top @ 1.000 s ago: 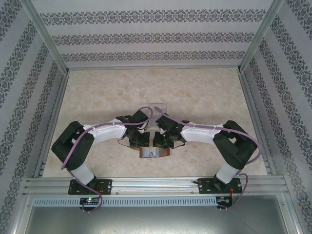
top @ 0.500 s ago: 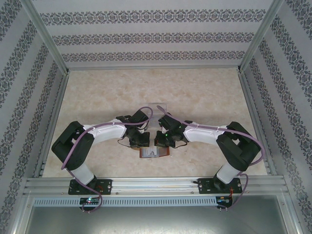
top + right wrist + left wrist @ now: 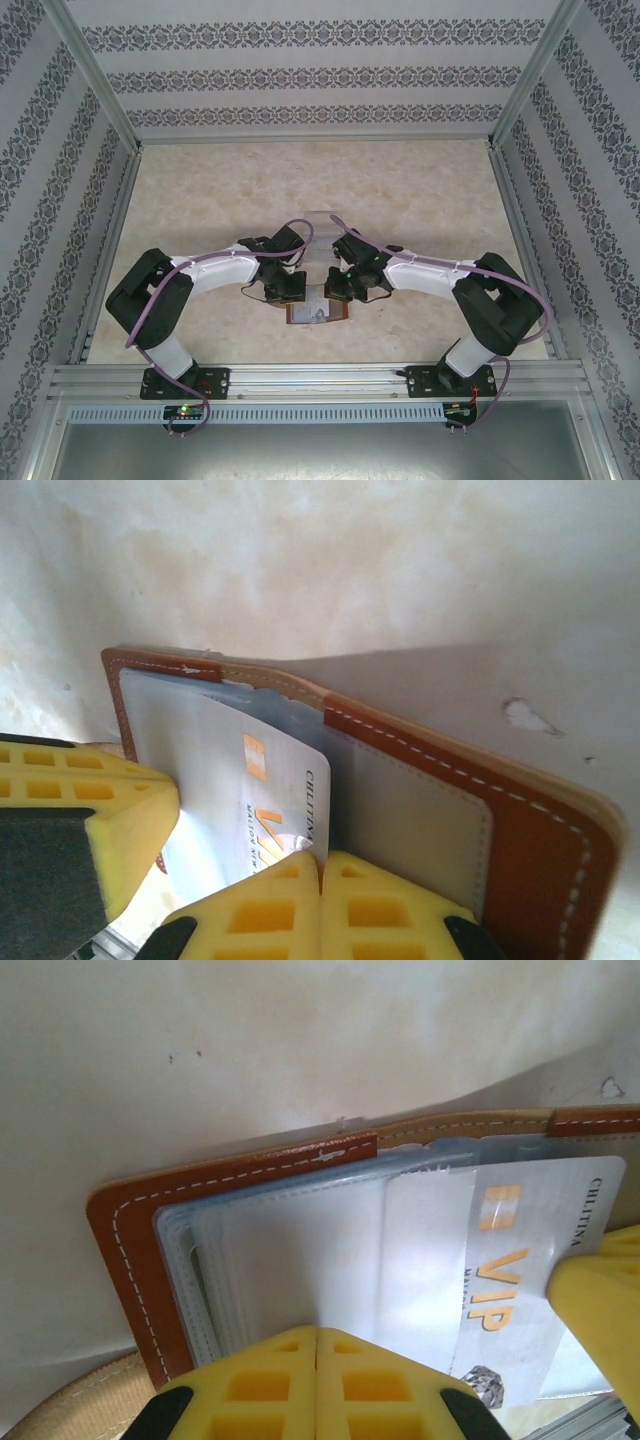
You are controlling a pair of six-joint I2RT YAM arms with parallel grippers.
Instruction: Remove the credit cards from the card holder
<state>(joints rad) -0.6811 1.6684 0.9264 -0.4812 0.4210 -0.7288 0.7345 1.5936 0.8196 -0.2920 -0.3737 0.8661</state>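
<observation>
Table (image 3: 420,190): card holder (image 3: 125,1250) lay open near its front edge, between both arms. Left gripper (image 3: 317,1385) was closed and bearing on the clear sleeves, probably to anchor the holder. Right gripper (image 3: 322,905) was pinched shut on the pale VIP credit card (image 3: 285,790), partly out of its sleeve. Versus a second earlier, the right arm had swung outward.

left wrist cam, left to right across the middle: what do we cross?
card holder brown leather edge → its clear sleeves → VIP credit card, partly out of a sleeve → right gripper's yellow finger over the card's right corner
</observation>
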